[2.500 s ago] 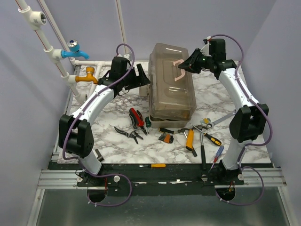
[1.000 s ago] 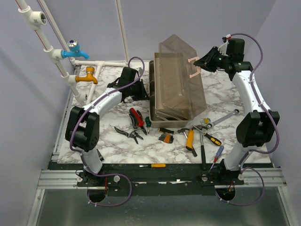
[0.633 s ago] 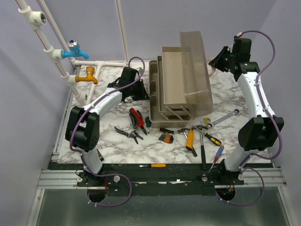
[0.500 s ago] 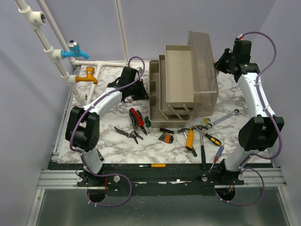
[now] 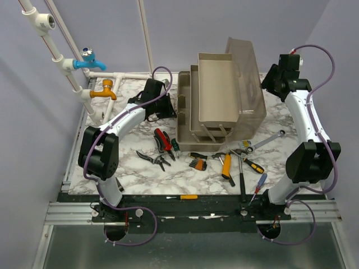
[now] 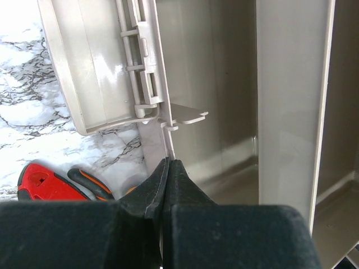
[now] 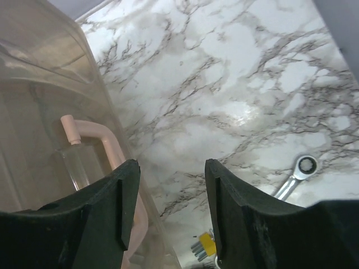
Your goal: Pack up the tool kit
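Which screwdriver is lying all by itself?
The orange-handled screwdriver, along the table's near edge; the other screwdrivers lie in the jumble nearer the toolbox.

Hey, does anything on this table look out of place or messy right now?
One yellow-handled screwdriver lies alone at the table's near edge, apart from the other tools scattered before the open toolbox. Nothing looks spilled or broken.

Toolbox trays (image 5: pixel 216 84) free from above; upright lid (image 5: pixel 249 84) blocks approach from R side; loose tools (image 5: pixel 226 166) crowd table (image 5: pixel 134 174) in front.
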### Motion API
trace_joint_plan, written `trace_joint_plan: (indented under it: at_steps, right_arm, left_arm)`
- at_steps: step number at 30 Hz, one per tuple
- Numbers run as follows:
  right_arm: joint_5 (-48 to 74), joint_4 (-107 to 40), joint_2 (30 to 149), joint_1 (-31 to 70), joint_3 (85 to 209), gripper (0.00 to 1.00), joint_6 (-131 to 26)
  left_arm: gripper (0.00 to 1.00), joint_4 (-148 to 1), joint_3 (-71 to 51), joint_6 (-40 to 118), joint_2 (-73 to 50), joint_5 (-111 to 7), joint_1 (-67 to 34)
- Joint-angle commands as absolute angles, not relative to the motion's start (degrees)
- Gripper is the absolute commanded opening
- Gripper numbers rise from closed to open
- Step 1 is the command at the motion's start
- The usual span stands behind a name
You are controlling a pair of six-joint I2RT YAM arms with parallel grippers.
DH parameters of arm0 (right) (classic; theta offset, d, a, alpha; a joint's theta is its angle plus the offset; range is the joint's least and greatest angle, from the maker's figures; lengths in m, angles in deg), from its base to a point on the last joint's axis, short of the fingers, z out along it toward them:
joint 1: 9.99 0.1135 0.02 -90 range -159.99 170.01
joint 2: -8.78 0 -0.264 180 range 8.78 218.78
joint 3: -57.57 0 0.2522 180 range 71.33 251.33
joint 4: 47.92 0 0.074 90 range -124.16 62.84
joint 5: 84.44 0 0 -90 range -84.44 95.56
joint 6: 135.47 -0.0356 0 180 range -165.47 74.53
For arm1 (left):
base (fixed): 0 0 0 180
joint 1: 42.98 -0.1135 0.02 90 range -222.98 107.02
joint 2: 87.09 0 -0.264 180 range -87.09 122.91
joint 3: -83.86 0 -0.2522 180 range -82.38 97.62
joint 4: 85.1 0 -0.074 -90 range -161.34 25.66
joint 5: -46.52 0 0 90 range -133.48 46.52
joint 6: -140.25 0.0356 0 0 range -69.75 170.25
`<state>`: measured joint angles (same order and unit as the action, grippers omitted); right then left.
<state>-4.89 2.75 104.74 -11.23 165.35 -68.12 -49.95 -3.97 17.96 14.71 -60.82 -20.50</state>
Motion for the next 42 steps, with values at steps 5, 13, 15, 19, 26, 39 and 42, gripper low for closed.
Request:
trace_joint_plan:
  at_steps: [5,13,15,19,26,39,42]
  right_arm:
    - [-14.5,2.6,95.9,-11.2,160.6,0.60,-68.3]
    - [-20.2,-0.4,93.2,-11.2,146.9,0.59,-69.9]
    - [-19.9,-3.4,92.9,-11.2,142.0,0.55,-71.5]
    - [-16.3,-13.7,92.1,-14.2,131.9,0.50,-77.3]
    - [4.4,-22.2,94.8,-28.4,127.3,0.48,-82.8]
    - [24.9,-27.5,97.8,-32.7,128.6,0.43,-83.2]
    - [27.1,-28.5,98.0,-32.3,129.7,0.44,-83.3]
  left_arm:
    - [0.00,-48.4,-3.3,19.5,15.6,-59.6,-20.5]
    - [0.00,-48.7,-2.3,19.2,15.9,-60.6,-20.5]
    - [0.00,-48.7,-2.1,18.9,15.9,-60.9,-20.5]
    - [0.00,-50.2,-3.4,17.6,14.5,-61.6,-20.5]
    - [0.00,-53.2,-6.1,15.4,13.1,-61.7,-20.5]
    - [0.00,-63.0,-10.6,8.5,13.3,-65.4,-20.5]
    - [0.00,-66.8,-12.1,6.2,13.7,-66.9,-20.5]
